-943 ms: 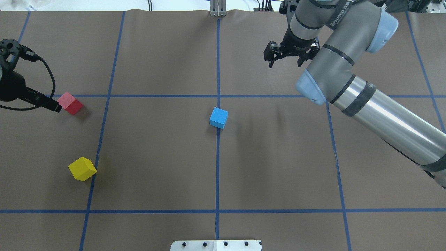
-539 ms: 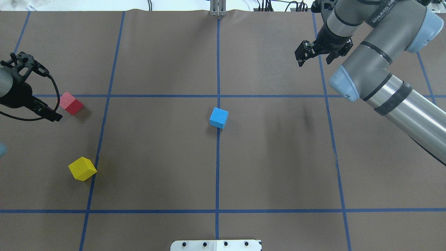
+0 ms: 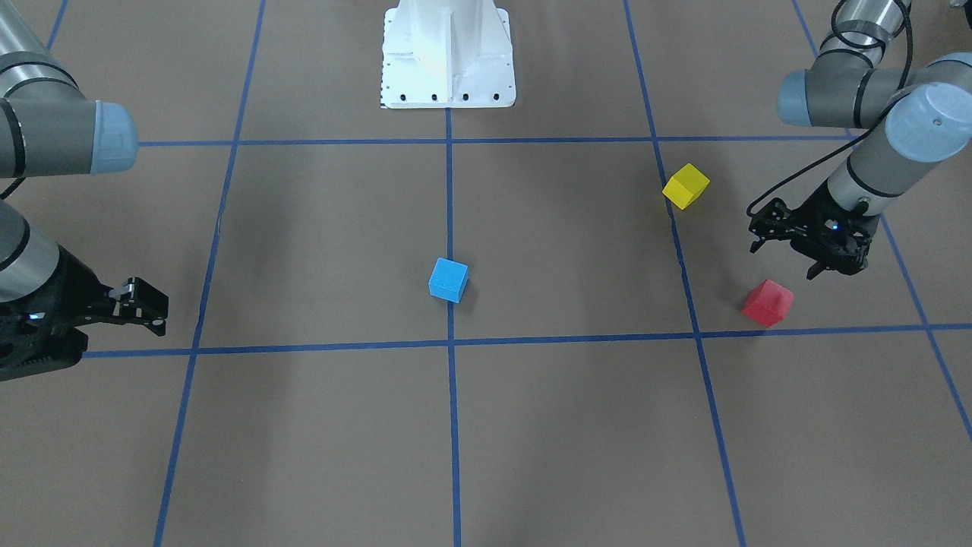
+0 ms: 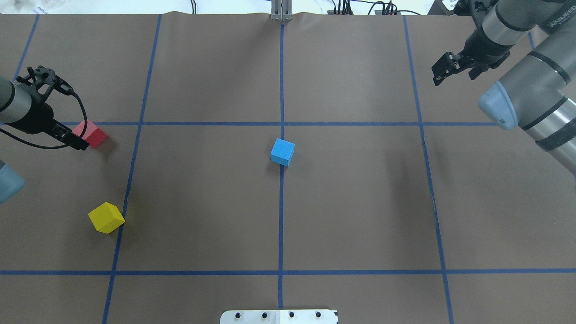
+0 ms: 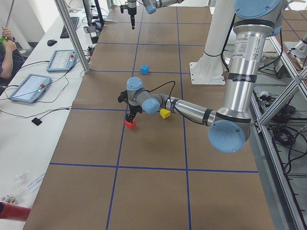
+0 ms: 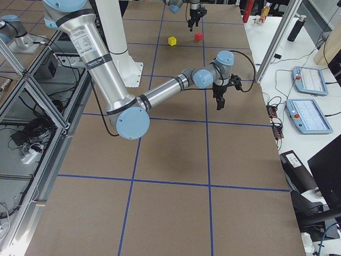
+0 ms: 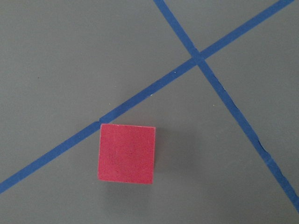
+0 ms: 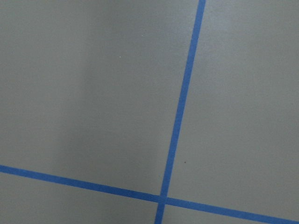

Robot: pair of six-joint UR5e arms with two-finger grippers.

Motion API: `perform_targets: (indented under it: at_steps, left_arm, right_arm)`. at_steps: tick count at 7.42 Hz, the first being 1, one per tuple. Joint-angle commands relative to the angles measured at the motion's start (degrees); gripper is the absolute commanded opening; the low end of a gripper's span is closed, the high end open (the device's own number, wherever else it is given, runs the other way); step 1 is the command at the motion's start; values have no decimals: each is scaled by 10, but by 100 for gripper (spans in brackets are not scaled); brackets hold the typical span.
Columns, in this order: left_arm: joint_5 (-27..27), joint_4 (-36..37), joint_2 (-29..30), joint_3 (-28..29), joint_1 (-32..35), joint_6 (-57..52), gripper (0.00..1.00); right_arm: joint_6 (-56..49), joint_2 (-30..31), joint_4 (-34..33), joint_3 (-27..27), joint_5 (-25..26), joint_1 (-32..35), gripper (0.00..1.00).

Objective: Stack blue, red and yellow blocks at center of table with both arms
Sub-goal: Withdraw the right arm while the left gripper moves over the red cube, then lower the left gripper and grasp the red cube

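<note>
Three blocks unstacked: front-facing, blue block (image 3: pixel 448 279) at centre, yellow block (image 3: pixel 686 186) and red block (image 3: pixel 768 302) on robot's left; overhead, left gripper (image 4: pixel 80 144), fingers spread, now overlaps red block, right gripper (image 4: pixel 453 74), fingers spread, withdrawn farther cornerward; arm lettering (image 4: pixel 559 19) unreadable.

A brown table (image 4: pixel 360 216) gridded with blue tape lines (image 4: pixel 281 225) carries three blocks, well apart. A blue block (image 4: pixel 282 152) sits on the centre line, while a red block (image 4: pixel 93 134) and a yellow block (image 4: pixel 106 218) lie toward the robot's left, each touching a tape line. A white base plate (image 4: pixel 279 317) rests at the robot's edge.
</note>
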State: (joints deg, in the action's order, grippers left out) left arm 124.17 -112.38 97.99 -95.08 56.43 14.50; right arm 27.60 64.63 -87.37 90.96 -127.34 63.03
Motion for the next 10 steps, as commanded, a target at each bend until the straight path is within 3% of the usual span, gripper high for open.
perform_targets:
  at_steps: [1,10]
  left_arm:
    - [-1,0,32,37,0,0,99]
    - [-14,-3,77,117,-1,0,99]
  right_arm:
    - [-44,27,2,2,-30,26,99]
    - [-120,63,2,3,-47,75,99]
